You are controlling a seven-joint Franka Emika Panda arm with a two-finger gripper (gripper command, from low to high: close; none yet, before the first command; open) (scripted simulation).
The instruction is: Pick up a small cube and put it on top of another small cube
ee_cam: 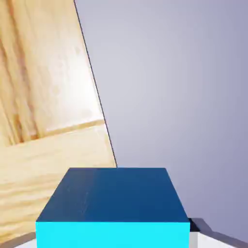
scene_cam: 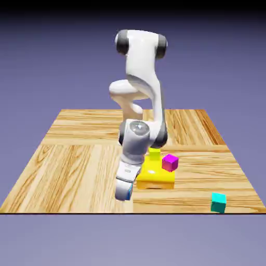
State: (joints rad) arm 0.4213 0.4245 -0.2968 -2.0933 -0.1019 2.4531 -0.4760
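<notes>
Holding: the small cube [ee_cam: 112, 208], bluish-cyan, fills the bottom of the hand view, large and square-on, which places it between the fingers of the gripper [scene_cam: 123, 193].
Pincer state: closed narrow on that cube; in the hand view only grey slivers of the fingers peek out beside its lower corners.
Cube position: in the exterior view the hand hangs near the table's [scene_cam: 72, 156] front edge, left of the yellow block [scene_cam: 155, 176]; the cube itself cannot be made out there.
Done, by my reading: the pick-up looks complete, since the cube sits in the grip with table edge and backdrop beyond it.
Left to do: carrying it over another small cube, lowering it on top and letting go.
Likely targets: a teal cube [scene_cam: 218, 202] sits alone near the front corner at the exterior view's right; a magenta cube [scene_cam: 170, 162] sits against the yellow block's far right part.
Hidden: the arm covers the yellow block's left side.
Unclear: whether the magenta cube rests on the block or behind it.
Cut off: neither other cube appears in the hand view.
</notes>
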